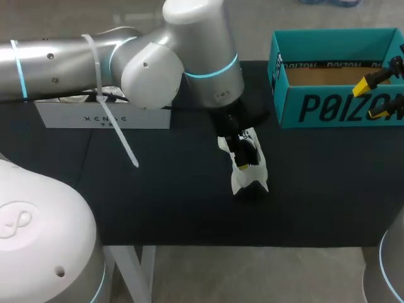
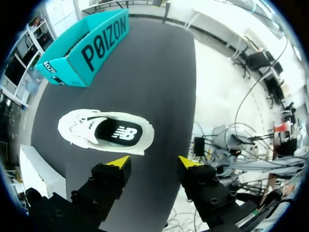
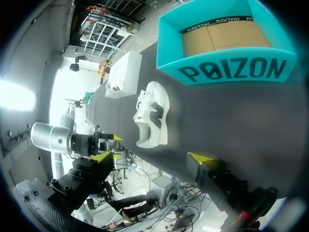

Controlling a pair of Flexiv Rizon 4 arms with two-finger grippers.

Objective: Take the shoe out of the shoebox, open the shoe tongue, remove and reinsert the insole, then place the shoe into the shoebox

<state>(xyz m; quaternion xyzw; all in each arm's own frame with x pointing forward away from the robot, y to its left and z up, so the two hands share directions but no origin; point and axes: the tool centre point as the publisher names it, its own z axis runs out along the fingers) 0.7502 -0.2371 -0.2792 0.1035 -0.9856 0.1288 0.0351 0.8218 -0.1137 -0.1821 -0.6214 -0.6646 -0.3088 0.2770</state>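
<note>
Head view puts the white sneaker [image 1: 252, 178] mid-frame on the black surface [image 1: 158, 189], out of the teal shoebox [image 1: 334, 107] at upper right. My left tool [image 2: 153, 162] hangs above it, fingers spread, holding nothing. My right tool [image 1: 372, 100] sits open at the box's right end. I judge the insole step is in hand: next I should descend and pinch the black insole [image 2: 118, 133] at its edge.

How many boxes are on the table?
2. An open teal shoebox sits at the far right; a white box sits at the far left, partly hidden under the left arm.
</note>
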